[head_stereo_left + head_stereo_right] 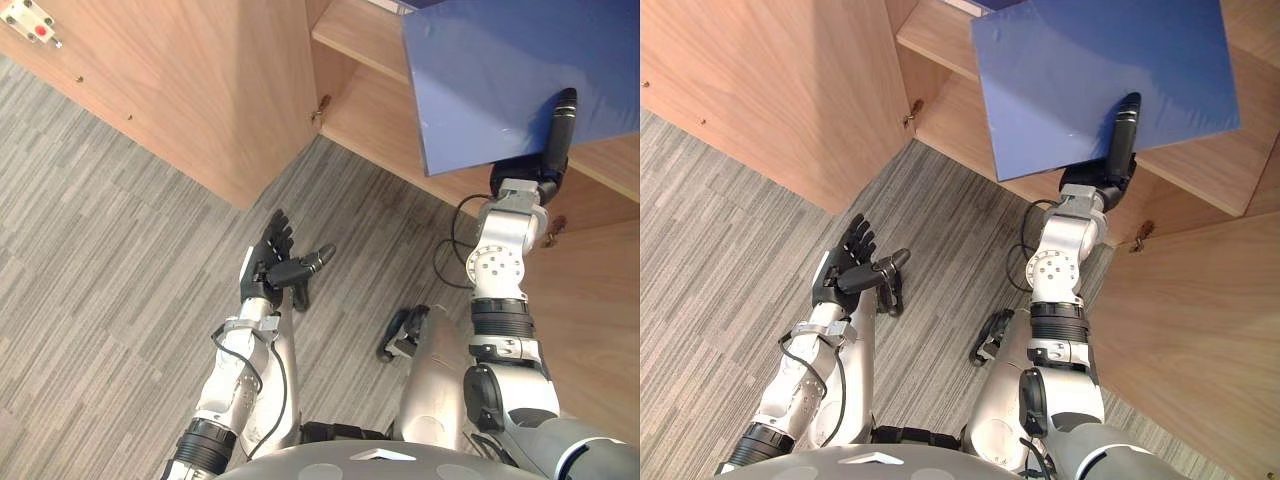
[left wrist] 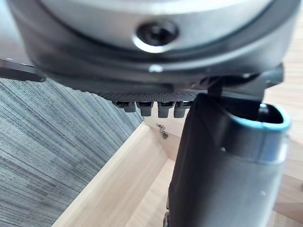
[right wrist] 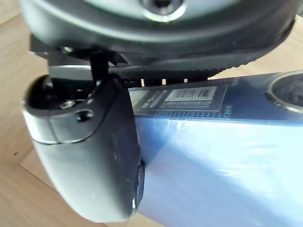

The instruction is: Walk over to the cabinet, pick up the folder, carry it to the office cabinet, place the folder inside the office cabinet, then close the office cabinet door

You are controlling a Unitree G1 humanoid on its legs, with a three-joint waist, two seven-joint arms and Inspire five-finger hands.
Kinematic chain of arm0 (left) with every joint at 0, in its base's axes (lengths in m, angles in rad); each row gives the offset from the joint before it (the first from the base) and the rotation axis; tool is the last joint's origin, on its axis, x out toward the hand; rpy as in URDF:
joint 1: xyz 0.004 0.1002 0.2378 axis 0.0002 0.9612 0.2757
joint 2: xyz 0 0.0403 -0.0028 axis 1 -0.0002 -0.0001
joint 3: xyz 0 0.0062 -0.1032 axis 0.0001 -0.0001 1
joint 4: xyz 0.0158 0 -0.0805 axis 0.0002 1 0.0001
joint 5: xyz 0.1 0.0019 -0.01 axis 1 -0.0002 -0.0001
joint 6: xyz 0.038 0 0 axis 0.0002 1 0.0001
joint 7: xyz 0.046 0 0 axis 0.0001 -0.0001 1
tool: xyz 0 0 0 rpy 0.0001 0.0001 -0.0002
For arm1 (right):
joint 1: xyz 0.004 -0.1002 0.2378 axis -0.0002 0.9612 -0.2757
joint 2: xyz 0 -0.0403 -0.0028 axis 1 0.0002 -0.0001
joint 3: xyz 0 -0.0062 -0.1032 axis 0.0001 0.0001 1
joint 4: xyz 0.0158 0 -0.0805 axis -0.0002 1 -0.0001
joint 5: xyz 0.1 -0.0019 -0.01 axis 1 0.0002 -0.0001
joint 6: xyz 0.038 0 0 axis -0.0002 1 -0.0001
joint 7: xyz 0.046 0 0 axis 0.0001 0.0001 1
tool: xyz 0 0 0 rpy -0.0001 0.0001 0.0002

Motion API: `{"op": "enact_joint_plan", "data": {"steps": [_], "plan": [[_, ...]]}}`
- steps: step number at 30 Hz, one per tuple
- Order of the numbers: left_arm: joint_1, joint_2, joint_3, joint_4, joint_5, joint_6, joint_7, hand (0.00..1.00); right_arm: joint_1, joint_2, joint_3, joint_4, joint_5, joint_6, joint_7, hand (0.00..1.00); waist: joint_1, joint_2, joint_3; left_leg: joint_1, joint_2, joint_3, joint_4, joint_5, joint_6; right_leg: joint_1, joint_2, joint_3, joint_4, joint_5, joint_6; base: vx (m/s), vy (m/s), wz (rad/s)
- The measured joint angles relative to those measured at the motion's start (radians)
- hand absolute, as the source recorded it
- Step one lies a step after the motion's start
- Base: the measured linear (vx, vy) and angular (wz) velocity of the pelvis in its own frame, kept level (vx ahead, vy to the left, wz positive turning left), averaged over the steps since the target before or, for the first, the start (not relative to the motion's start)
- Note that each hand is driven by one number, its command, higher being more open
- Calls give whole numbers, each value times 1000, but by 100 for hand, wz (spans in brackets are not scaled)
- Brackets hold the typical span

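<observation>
— Fingers on the right hand?
— Clamped with the thumb on a flat blue plastic folder, over the open wooden cabinet's shelf.
— Left hand?
— Fingers spread apart, outside the cabinet.
— Writing?
— White barcode label; print unreadable.

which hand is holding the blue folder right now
The right hand: its thumb pinches the blue folder in front of the open cabinet shelves. The left hand hangs open over the floor, holding nothing.
</observation>
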Motion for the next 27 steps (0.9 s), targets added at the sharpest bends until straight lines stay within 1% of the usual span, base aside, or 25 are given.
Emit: {"op": "enact_joint_plan", "data": {"steps": [3,9,15,17,19,21,27], "plan": [[0,4,0,1,0,0,0,100,0,0,0,-12,-2,0,-1,0,0,0,0,-14,8,16,31,-19,19,-11,-2,13,-10,31,15,25,169,-17],[-11,1,2,0,1,0,0,100,-16,0,11,-39,-3,1,0,0,1,1,-1,-23,7,33,49,-37,42,-18,-5,28,-24,45,37,47,113,-4],[-13,-9,8,-1,1,0,0,100,-28,1,11,-39,-3,4,0,0,0,6,-4,-23,9,40,58,-43,47,-23,-4,37,-23,46,40,26,48,-4],[-13,-17,8,-1,0,0,1,100,-28,1,9,-39,-3,5,0,0,-4,16,-9,-23,10,42,59,-45,48,-26,-4,38,-24,47,41,2,38,-4],[-13,-22,8,-2,1,0,0,100,-28,1,9,-39,-3,5,0,0,-11,32,-19,-23,11,42,63,-49,47,-26,-3,39,-25,47,41,1,47,-4],[-13,-23,9,-4,1,0,0,100,-28,1,9,-39,-3,5,0,0,-17,38,-23,-23,13,43,65,-53,44,-25,-2,40,-24,47,42,0,38,-3],[-15,-34,15,-11,11,0,1,100,-26,1,-3,-39,-3,5,0,0,-22,41,-24,-19,16,47,70,-57,47,-24,-1,45,-25,48,43,2,46,-3]]}}
